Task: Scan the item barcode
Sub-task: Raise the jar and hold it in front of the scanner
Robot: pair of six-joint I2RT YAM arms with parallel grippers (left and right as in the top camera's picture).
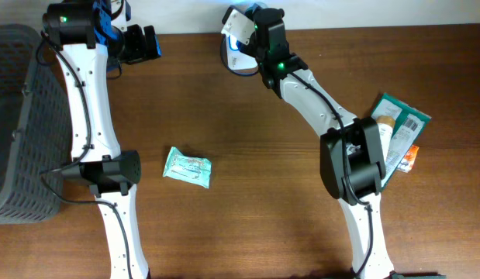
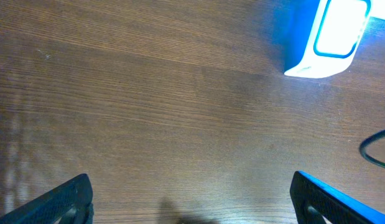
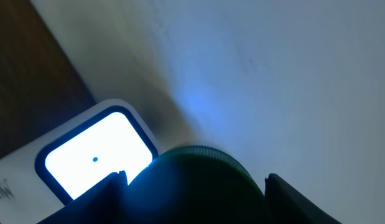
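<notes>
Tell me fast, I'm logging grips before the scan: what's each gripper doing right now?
Left gripper: open, empty.
Right gripper: closed on a dark round item, next to the lit scanner.

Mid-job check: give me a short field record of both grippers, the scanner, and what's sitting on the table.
left gripper: open, empty, above the table
right gripper: closed on a dark green round item, held close to the scanner
scanner: window lit, at the table's far edge
teal packet: lying mid-table, away from both grippers
item pile: right side, beside the right arm
basket: left edge, contents not visible
</notes>
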